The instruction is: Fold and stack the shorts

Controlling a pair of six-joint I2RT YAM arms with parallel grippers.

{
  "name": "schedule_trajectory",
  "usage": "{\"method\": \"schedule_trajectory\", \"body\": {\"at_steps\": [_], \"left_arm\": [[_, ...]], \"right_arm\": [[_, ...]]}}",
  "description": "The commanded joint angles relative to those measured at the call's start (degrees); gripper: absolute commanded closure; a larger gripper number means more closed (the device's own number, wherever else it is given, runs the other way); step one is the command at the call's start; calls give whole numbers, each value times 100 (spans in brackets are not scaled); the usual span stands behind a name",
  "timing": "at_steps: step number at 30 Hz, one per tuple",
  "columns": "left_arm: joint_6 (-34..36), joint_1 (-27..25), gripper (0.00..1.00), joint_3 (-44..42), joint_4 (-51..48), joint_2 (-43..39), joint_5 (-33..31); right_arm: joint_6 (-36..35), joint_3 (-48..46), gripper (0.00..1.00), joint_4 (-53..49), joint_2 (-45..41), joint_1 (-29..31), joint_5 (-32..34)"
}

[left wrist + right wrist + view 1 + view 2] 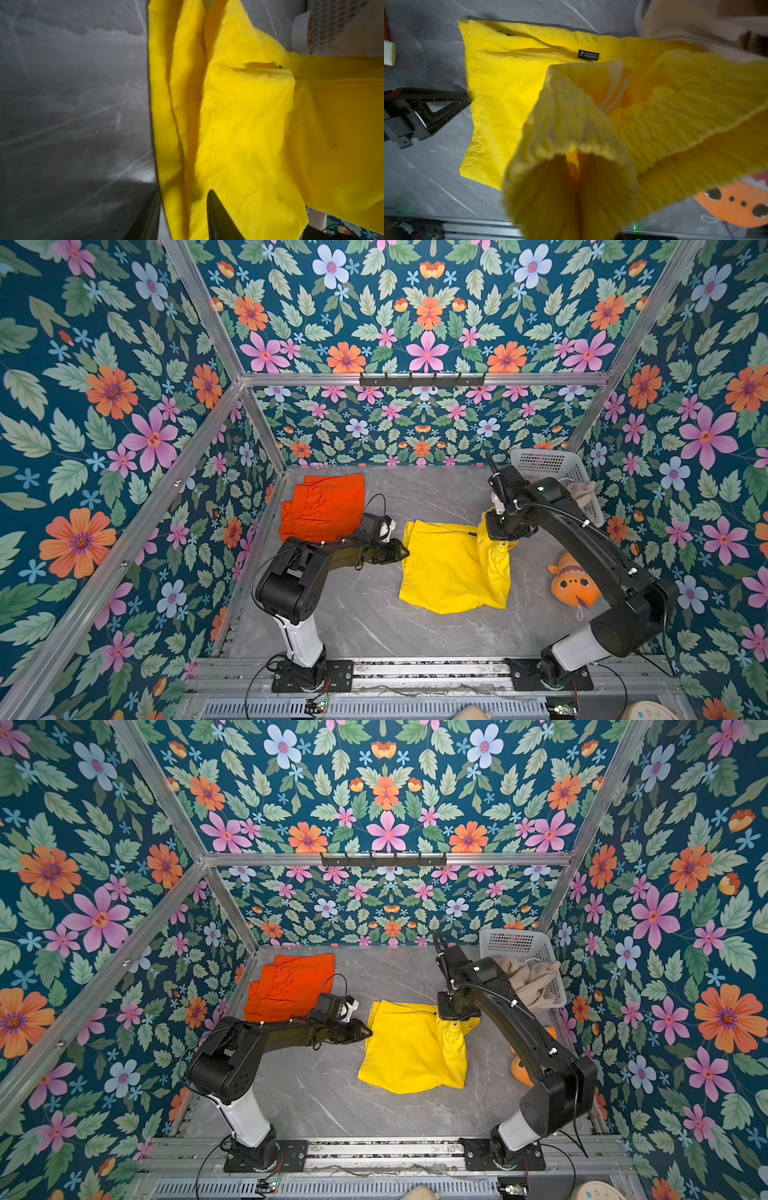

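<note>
The yellow shorts [449, 568] lie in the middle of the grey table in both top views. My right gripper [496, 526] is shut on their elastic waistband [591, 135] at the far right corner and holds it off the table, so the fabric hides the jaws. My left gripper [404, 549] is at the shorts' left edge. Its jaws stand apart, with the yellow hem [178, 124] between them and one finger [218, 216] over the cloth. Orange shorts [324, 506] lie folded at the back left. Beige shorts [528, 977] hang in the basket.
A white perforated basket [544, 466] stands at the back right corner. An orange plush fish [573, 583] lies by the right wall, beside the right arm. Metal rails [415, 668] run along the table's front edge, with both arm bases on them.
</note>
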Motion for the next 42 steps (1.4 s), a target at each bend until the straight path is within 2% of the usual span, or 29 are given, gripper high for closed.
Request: {"method": "schedule_trajectory", "body": {"at_steps": [1,6,13,28,31,33,39,42], "left_arm": [[-44,-4,66,-80,-253,133,-254],[-8,-4,75,-113,-251,184,-309],[-43,-4,79,-164,-181,201,-316],[-43,-4,79,-144,-180,219,-337],[-25,-4,79,-140,-222,210,-375],[-8,-4,77,-127,-282,163,-423],[72,46,54,80,-851,-392,-755],[12,131,44,161,-1157,-881,-983]], "right_arm": [[171,288,95,-139,308,426,396],[248,879,95,-317,1080,1046,585],[206,1613,95,-512,1981,1700,472],[602,1579,90,409,2840,2052,-830],[656,1365,81,761,2835,2050,-1045],[685,1191,68,1061,2819,2051,-1307],[873,523,35,1888,2179,1933,-1868],[1093,-154,34,2514,1444,1746,-2116]]}}
